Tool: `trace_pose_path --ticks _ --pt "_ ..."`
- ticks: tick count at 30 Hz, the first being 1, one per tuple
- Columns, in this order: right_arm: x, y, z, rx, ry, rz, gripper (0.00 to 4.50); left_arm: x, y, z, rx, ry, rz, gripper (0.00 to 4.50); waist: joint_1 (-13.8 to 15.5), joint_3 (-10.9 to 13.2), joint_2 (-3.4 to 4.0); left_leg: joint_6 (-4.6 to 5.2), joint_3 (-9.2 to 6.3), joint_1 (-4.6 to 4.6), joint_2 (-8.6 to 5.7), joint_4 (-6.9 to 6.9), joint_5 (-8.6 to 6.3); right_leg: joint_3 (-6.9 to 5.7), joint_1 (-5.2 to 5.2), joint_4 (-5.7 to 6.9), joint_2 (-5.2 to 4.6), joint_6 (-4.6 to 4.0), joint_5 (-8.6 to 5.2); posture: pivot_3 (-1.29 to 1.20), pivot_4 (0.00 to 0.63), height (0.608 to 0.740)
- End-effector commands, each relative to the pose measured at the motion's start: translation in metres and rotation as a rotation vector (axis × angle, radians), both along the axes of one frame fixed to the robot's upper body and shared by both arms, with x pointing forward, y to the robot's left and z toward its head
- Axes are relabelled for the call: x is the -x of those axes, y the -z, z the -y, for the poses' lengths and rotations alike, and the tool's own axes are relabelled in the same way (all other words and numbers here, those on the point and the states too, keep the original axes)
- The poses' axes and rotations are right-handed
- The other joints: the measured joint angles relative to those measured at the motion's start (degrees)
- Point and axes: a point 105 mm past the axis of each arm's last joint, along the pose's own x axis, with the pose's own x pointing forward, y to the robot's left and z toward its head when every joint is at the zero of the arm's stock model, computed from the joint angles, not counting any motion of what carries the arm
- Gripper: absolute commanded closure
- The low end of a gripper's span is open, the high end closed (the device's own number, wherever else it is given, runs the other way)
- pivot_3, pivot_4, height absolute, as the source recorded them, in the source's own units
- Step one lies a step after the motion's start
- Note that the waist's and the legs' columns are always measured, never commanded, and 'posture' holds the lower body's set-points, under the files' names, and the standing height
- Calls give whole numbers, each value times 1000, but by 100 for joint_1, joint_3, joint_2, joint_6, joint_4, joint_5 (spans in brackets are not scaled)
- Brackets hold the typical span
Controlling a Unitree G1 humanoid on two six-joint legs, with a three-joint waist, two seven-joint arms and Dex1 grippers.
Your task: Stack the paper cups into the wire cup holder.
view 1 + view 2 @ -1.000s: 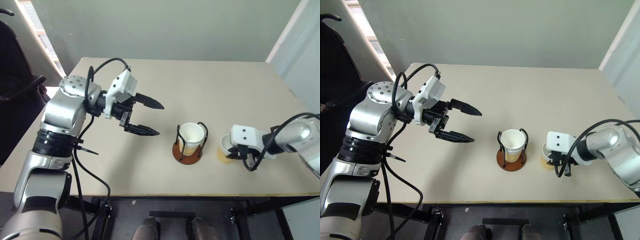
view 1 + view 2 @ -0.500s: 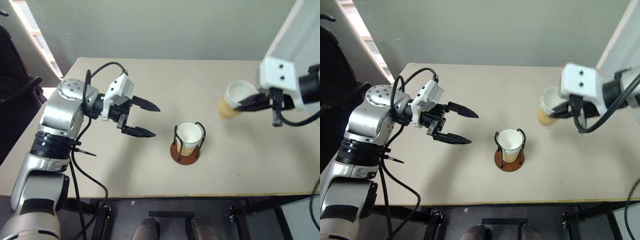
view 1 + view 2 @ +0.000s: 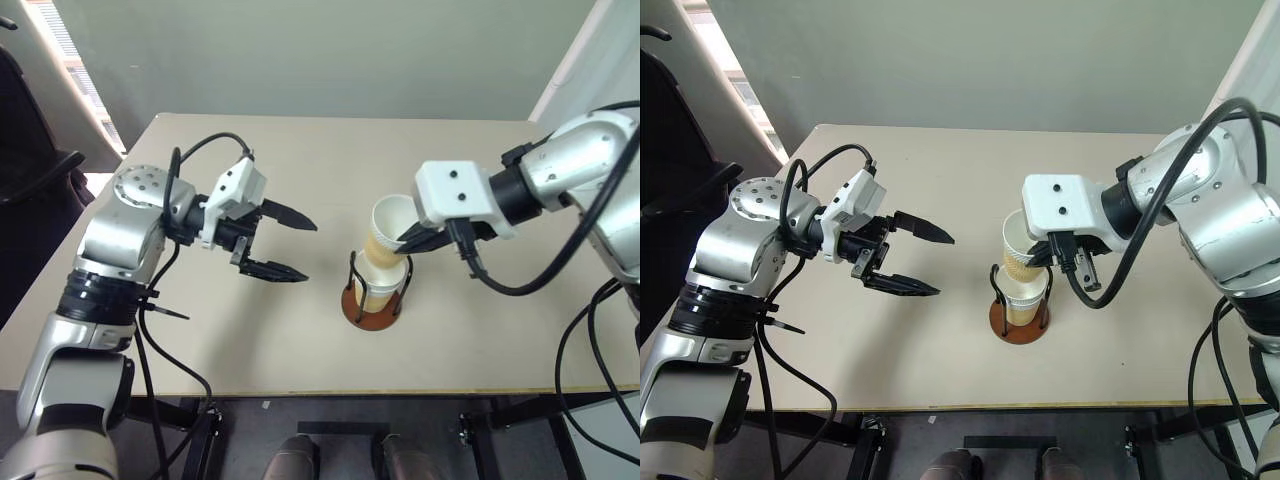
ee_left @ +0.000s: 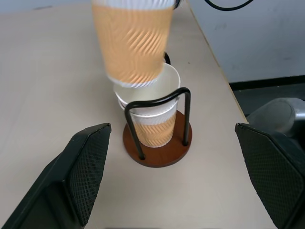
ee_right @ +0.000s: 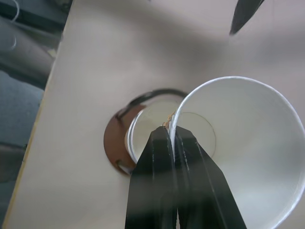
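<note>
Right fingers (image 5: 174,138) pinch the rim of a tan, white-lined paper cup (image 3: 388,232), tilted just above the black-wire, brown-based cup holder (image 3: 372,305) with its nested cups (image 4: 148,125); straighten it, centre it over them, then lower; left fingers (image 3: 290,243) spread, empty.

I see even, soft daylight from a window (image 3: 75,60) at upper left; faint shadows on the surface (image 3: 300,340); the lifted cup (image 4: 133,40) blurs.
</note>
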Motion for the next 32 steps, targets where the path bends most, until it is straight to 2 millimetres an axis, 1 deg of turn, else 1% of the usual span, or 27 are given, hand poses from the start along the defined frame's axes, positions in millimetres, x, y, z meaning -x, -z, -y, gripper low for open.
trace_pose_path --ticks 1,5,8,12,13,15,16,19,20,21,23,24,25,28,30,32 --pt "2 3 1 37 -29 24 4486 7 -8 -1 -10 31 31 0 -4 0 0 -1 0 1 0 0 1 0 0 3 1 0 0 0 150 740" --pt "3 9 -2 50 -46 19 4486 7 -8 -1 -9 28 31 0 -10 0 0 -2 0 2 0 0 2 0 0 6 2 -3 1 0 150 740" --pt "2 10 -6 50 -54 35 3959 7 -7 -1 -9 27 32 0 -13 0 0 -2 0 3 0 1 2 0 1 6 1 -5 1 0 150 740" --pt "-2 3 -15 7 -49 68 2661 6 -5 0 -15 24 33 0 -21 0 0 -2 0 3 1 1 2 0 0 6 2 -6 2 0 150 740" --pt "-3 0 -17 -9 -43 82 2264 6 -4 0 -18 23 35 0 -24 0 0 -2 0 4 1 1 2 0 0 7 2 -6 2 0 150 740" --pt "-9 -9 -23 -74 -24 118 1649 6 -4 0 -15 21 33 0 -30 0 0 -3 0 4 1 0 2 0 -1 8 2 -6 2 0 150 740" --pt "-11 -20 -25 -143 8 112 1317 5 -4 -1 -11 10 35 0 -35 0 0 -3 0 2 1 0 2 0 -4 8 2 -6 2 0 150 740" --pt "-14 -39 -23 -289 78 61 1317 1 -6 -7 3 -36 40 0 -25 0 0 -6 -1 0 1 -1 4 0 -6 9 2 -8 2 0 150 740" --pt "-17 -43 -18 -338 121 35 1317 -2 -7 -11 10 -73 47 0 -20 0 0 -7 -1 1 1 -2 4 0 -4 8 2 -9 2 0 150 740" --pt "-24 -42 -5 -380 181 12 1317 -8 -10 -17 29 -131 61 0 -15 0 -1 -7 0 0 1 -2 4 0 -5 5 2 -11 0 0 150 740" --pt "-37 -36 19 -440 299 -18 1317 -21 -18 -33 82 -253 76 0 1 -4 -7 -10 -2 2 1 -3 6 -2 2 -4 2 -14 -2 0 150 740" --pt "-41 -34 27 -456 335 -25 1317 -25 -21 -38 102 -293 78 0 5 -5 -8 -21 -2 3 0 0 11 -2 4 -4 2 -15 -2 0 150 740" --pt "-45 -30 36 -467 376 -36 1317 -29 -21 -45 115 -331 78 0 6 -4 -8 -52 -2 3 0 0 29 -1 7 -6 0 -14 -1 0 150 740" --pt "-58 -13 75 -490 537 -34 1317 -33 -11 -69 125 -437 55 0 0 -3 -6 -66 0 3 -2 -5 37 4 1 -2 -2 -11 0 0 150 740" --pt "-64 0 110 -438 656 13 1317 -33 -2 -82 102 -489 40 0 6 -3 -5 -68 1 3 -2 -13 37 5 -5 2 -1 -10 1 0 150 740" --pt "-65 11 136 -385 738 50 1317 -35 1 -93 98 -530 32 0 18 -3 -5 -67 -2 2 0 -27 37 1 -8 2 0 -10 0 0 150 740"
